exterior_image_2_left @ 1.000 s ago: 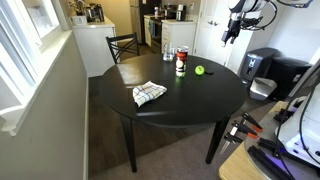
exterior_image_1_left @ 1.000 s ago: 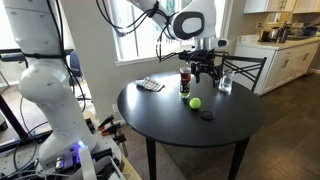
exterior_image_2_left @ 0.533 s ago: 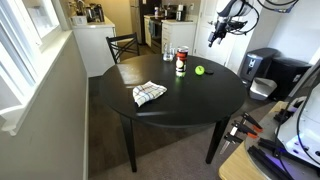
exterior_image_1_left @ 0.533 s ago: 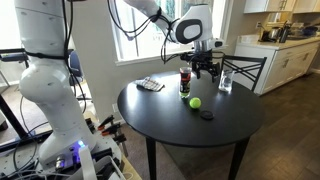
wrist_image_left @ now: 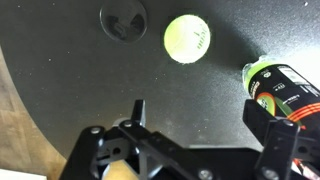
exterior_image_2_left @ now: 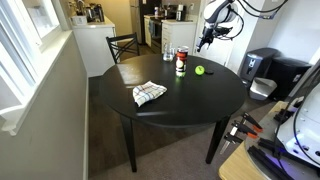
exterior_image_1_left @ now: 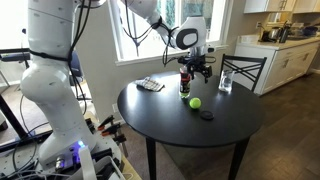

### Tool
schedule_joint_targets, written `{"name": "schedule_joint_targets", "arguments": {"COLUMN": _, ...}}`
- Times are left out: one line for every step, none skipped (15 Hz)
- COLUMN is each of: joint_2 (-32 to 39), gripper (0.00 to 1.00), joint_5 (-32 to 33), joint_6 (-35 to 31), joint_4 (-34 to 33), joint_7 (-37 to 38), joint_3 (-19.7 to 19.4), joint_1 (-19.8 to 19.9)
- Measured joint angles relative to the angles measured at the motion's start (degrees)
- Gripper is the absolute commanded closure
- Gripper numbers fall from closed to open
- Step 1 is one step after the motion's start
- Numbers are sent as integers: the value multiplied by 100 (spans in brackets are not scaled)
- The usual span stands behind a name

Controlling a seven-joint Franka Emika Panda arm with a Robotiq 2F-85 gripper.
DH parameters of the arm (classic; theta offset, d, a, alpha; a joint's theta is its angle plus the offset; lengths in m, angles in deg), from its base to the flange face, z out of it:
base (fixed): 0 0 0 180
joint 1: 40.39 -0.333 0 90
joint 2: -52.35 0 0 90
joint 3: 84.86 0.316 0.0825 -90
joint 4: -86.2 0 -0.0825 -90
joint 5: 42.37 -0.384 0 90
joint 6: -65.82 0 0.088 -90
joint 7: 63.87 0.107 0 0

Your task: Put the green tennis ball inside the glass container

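The pincer (exterior_image_1_left: 196, 70) hangs in the air over the far side of the round black table (exterior_image_1_left: 170, 125), fingers spread and holding nothing — in the wrist view only bare tabletop shows between them. The green tennis ball (wrist_image_left: 187, 38) lies on the table just beside the upright tennis-ball can (wrist_image_left: 282, 90). A flat black disc (wrist_image_left: 123, 19) sits near the ball; a checked cloth (exterior_image_2_left: 149, 93) lies well apart.
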Motion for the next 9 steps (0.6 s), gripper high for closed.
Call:
{"name": "schedule_joint_targets", "arguments": {"joint_2": 79, "gripper": 0, "joint_5": 0, "joint_6": 0, "joint_4": 2, "joint_7": -11, "joint_3": 26, "joint_1": 6}}
{"name": "schedule_joint_targets", "arguments": {"joint_2": 148, "gripper": 0, "joint_5": 0, "joint_6": 0, "joint_4": 4, "joint_7": -22, "joint_3": 43, "joint_1": 11}}
{"name": "schedule_joint_targets", "arguments": {"joint_2": 207, "gripper": 0, "joint_5": 1, "joint_6": 0, "joint_4": 7, "joint_7": -40, "joint_3": 55, "joint_1": 19}}
{"name": "schedule_joint_targets", "arguments": {"joint_2": 253, "gripper": 0, "joint_5": 0, "joint_6": -2, "joint_4": 9, "joint_7": -60, "joint_3": 62, "joint_1": 27}}
{"name": "schedule_joint_targets", "arguments": {"joint_2": 283, "gripper": 0, "joint_5": 0, "joint_6": -2, "joint_4": 10, "joint_7": -73, "joint_3": 66, "joint_1": 37}}
{"name": "schedule_joint_targets", "arguments": {"joint_2": 302, "gripper": 0, "joint_5": 0, "joint_6": -4, "joint_4": 15, "joint_7": -81, "joint_3": 67, "joint_1": 50}}
{"name": "schedule_joint_targets", "arguments": {"joint_2": 309, "gripper": 0, "joint_5": 0, "joint_6": -4, "joint_4": 27, "joint_7": -87, "joint_3": 67, "joint_1": 72}}
{"name": "schedule_joint_targets", "arguments": {"joint_2": 308, "gripper": 0, "joint_5": 0, "joint_6": -4, "joint_4": 41, "joint_7": -98, "joint_3": 68, "joint_1": 101}}
{"name": "schedule_joint_targets", "arguments": {"joint_2": 312, "gripper": 0, "joint_5": 2, "joint_6": -4, "joint_4": 40, "joint_7": -99, "joint_3": 63, "joint_1": 113}}
